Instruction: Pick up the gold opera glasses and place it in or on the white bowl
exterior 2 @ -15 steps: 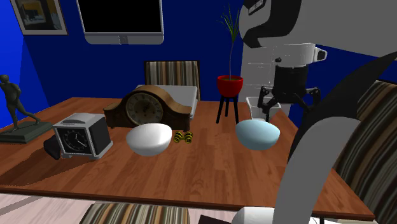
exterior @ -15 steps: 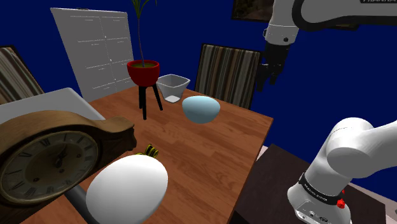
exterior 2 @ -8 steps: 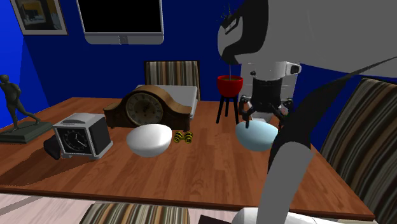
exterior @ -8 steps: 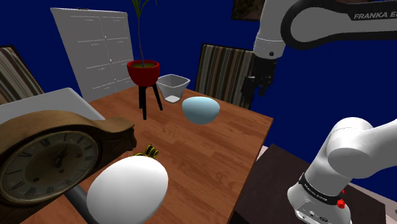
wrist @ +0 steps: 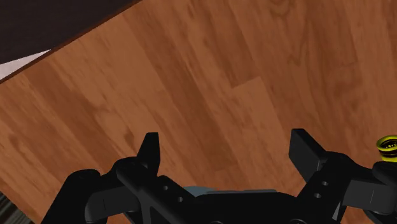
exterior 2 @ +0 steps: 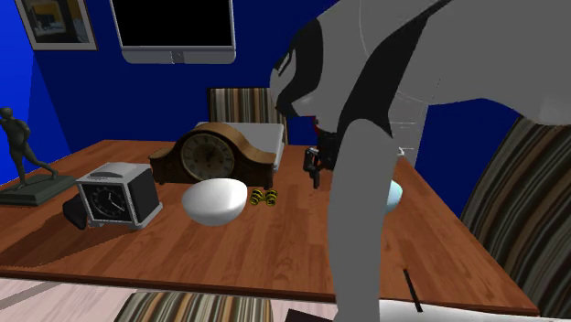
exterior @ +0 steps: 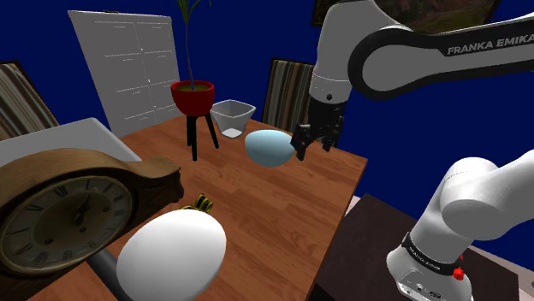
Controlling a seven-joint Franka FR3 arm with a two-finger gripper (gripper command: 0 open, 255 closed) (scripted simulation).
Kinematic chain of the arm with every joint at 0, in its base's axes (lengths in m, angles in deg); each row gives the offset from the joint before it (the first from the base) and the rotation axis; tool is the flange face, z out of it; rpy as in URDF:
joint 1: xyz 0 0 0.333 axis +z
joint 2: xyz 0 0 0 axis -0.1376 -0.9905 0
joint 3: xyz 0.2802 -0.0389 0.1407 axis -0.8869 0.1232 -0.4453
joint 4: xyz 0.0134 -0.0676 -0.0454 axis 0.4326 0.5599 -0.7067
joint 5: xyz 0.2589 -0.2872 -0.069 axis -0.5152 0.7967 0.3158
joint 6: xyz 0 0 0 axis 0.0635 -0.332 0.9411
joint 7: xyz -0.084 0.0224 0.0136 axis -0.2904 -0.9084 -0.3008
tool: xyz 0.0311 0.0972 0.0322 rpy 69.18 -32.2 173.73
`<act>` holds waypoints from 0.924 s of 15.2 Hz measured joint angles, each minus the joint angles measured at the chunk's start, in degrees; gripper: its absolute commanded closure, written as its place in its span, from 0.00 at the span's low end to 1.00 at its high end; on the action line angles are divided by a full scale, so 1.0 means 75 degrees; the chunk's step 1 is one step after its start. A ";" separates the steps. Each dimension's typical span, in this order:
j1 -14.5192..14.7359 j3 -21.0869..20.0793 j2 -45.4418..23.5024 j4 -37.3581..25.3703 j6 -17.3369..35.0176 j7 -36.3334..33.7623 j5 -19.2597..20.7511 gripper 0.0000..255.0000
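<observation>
The gold opera glasses (exterior: 203, 203) lie on the brown wooden table (exterior: 282, 205), just beside the white bowl (exterior: 171, 252) and near a mantel clock (exterior: 68, 214). Farther along the table sit a pale blue bowl (exterior: 270, 147) and a red plant pot (exterior: 192, 96) on a black stand. The tool (exterior: 311, 147) hangs over the table by the blue bowl, fingers wide apart, holding nothing. A striped chair (exterior: 287, 98) stands behind the table against deep blue walls (exterior: 257, 34).

White arm (exterior: 402, 60) rises from the shoulder view's lower right, arches over toward the left, and its last links drop near vertical. Tool (exterior: 310, 147) points downward. Black fingers (wrist: 151, 151) stand well apart, nothing clasped between them.
</observation>
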 measured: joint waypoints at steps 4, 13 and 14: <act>-0.0098 -0.0738 -0.0876 -0.0245 0.0821 -0.0978 -0.0161 0.00; -0.0663 -0.2418 -0.3249 -0.1414 0.2299 -0.3566 0.0602 0.00; -0.0748 -0.2636 -0.3642 -0.1630 0.2456 -0.3986 0.0873 0.00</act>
